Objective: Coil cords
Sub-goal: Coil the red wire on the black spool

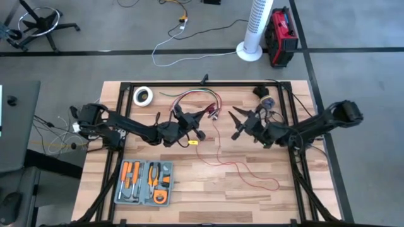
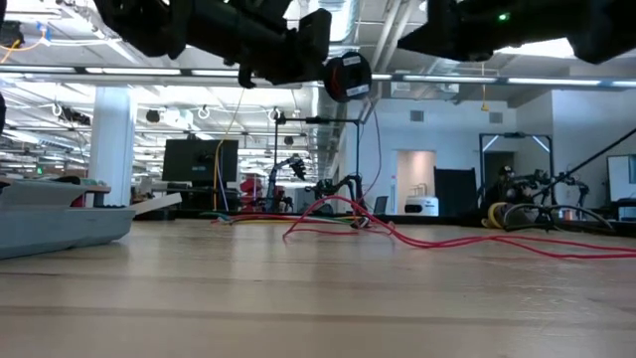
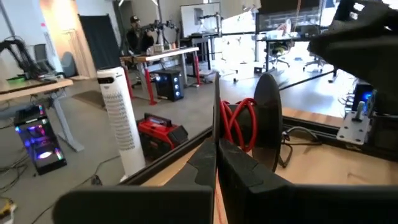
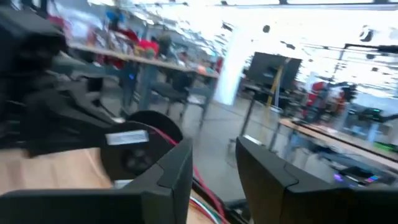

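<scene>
While both arms hang over the middle of the wooden table [image 1: 189, 195], the left gripper [image 1: 196, 130] is clenched on a black spool [image 3: 266, 118] and holds it up off the surface, with several turns of the red wire [image 1: 243, 169] already wound about its core. From the spool the wire drops to the tabletop and runs on in loose loops toward the near right part of the table; seen from table height, it lies in low red arcs [image 2: 417, 237] across the wood under the raised spool [image 2: 347, 76]. The right gripper [image 1: 243, 123] hovers just beside the spool on its right, apart from it, its two fingers [image 4: 177, 171] spread and grasping nothing. A small yellow tag [image 1: 193, 142] lies on the wood just below the left gripper. Behind the spool a bundle of coloured leads [image 1: 202, 101] rests near the far edge, with a roll of white tape [image 1: 143, 96] to its left. An open tool case [image 1: 145, 183] with orange-handled tools sits at the near left. Beyond the table stand a white tower fan [image 1: 259, 28] and a red and black box [image 1: 281, 34], with a white cable [image 1: 189, 57] trailing across the floor
</scene>
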{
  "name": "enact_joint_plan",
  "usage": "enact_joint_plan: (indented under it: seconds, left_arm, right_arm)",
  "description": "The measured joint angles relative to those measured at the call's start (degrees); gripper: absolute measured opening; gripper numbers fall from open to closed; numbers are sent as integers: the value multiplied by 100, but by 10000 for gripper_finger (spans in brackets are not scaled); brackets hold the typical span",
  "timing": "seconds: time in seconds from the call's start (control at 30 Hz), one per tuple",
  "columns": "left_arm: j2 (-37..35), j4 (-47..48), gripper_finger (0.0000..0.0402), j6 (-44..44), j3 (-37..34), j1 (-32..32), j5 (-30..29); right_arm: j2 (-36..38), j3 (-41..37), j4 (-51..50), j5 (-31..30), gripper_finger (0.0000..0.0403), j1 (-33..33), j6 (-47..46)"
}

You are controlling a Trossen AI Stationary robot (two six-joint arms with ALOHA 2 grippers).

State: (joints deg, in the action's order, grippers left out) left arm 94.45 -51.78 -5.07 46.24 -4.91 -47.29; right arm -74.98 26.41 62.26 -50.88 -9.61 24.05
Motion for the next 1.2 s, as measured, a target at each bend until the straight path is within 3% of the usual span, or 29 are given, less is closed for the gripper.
enact_joint_plan:
  seconds: [0.17, 0.47, 0.73, 1.2]
  left_arm:
    - [211, -515, 0, -38, 5, 0, -9]
    - [225, -690, 0, -222, 9, 0, -125]
    - [223, -833, 0, -287, 9, -11, -127]
    - [223, -813, 0, -338, 9, -79, -69]
  right_arm:
    - [-320, 347, -533, 5, 174, 32, 295]
    - [-968, 898, -551, -194, 280, 41, 728]
    - [-1439, 1271, -565, -223, 285, 283, 677]
    - [-1379, 1308, -420, -379, 285, 330, 934]
